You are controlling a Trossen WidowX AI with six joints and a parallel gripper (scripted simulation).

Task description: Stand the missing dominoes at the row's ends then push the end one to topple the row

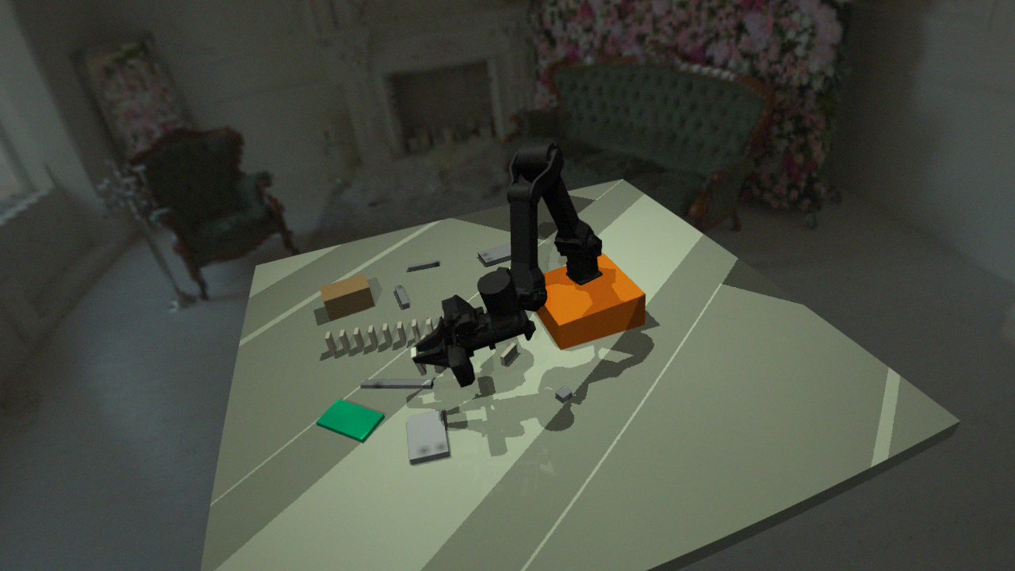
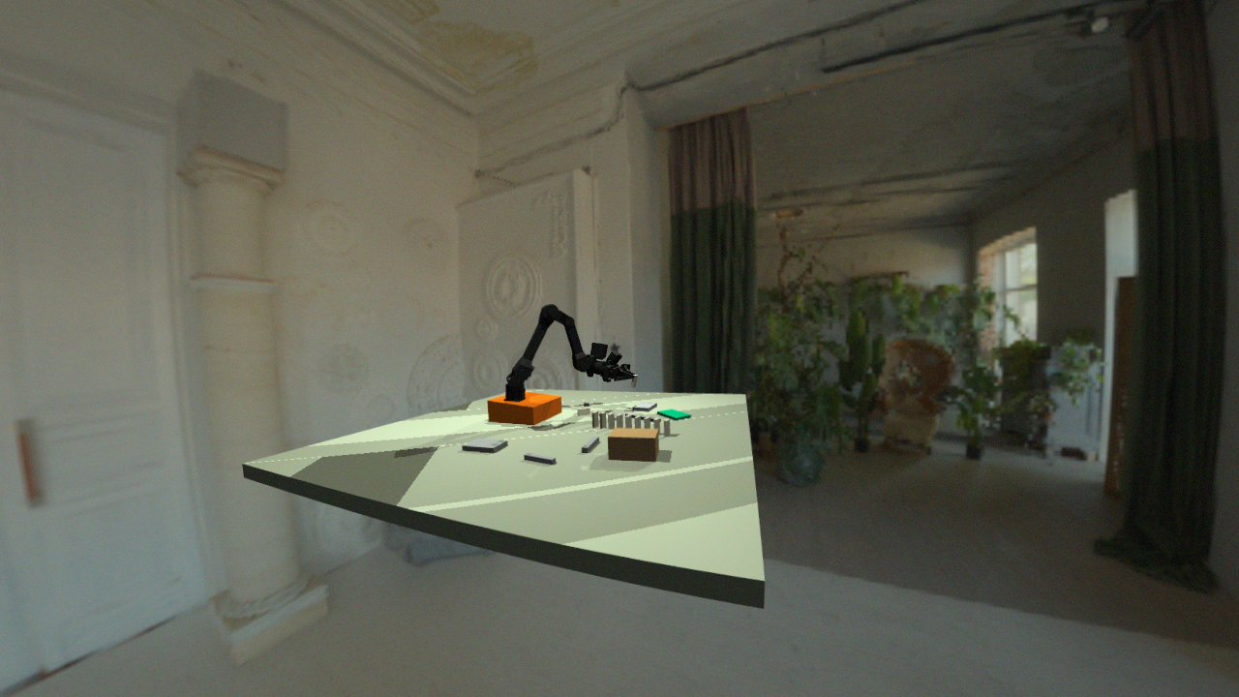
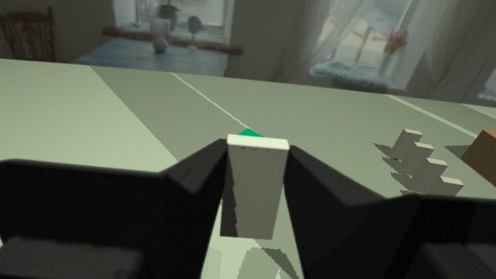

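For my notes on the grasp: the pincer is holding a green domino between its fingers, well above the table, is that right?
Not quite: the domino clamped in the pincer is pale grey, not green, as the wrist view shows. The green you saw is the flat tile lying on the table.

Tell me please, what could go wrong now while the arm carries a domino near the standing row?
1. The gripper hangs close to the near end of the standing row; a careless approach might knock it down early.
2. The held domino looks straight between the jaws, but it may still topple when released.
3. A loose flat bar lies on the table just below the gripper, so a low move could catch it.
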